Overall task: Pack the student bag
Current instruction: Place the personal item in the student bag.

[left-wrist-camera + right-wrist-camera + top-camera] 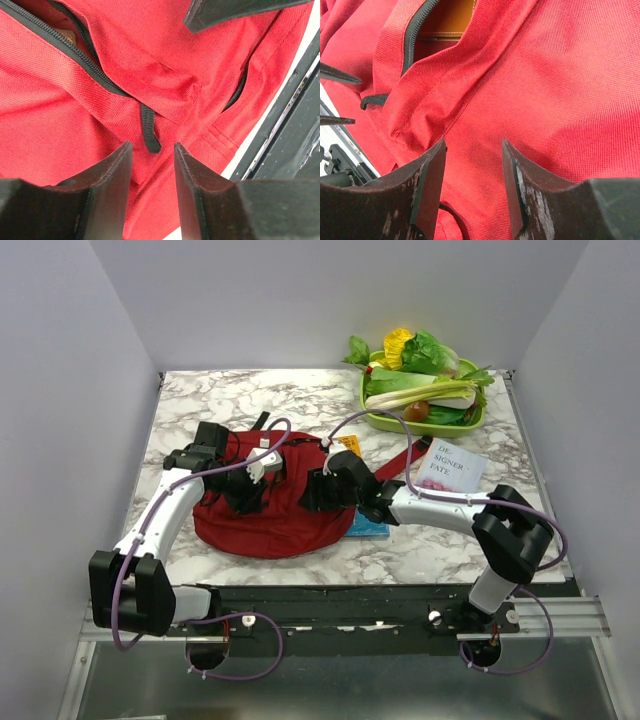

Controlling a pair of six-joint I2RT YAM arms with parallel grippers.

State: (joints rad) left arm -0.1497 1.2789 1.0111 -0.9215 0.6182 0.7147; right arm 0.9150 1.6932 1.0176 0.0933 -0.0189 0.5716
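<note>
Top external | booklet (447, 466) "DE SIGNER FATE" | left end effector (152, 148) released; right end effector (473, 145) released

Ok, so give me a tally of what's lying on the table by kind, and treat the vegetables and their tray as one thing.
Red backpack: 1
Green tray of vegetables: 1
White printed booklet: 1
Blue flat item, partly under the right arm: 1
Small orange item beside the backpack: 1
Total: 5
</note>
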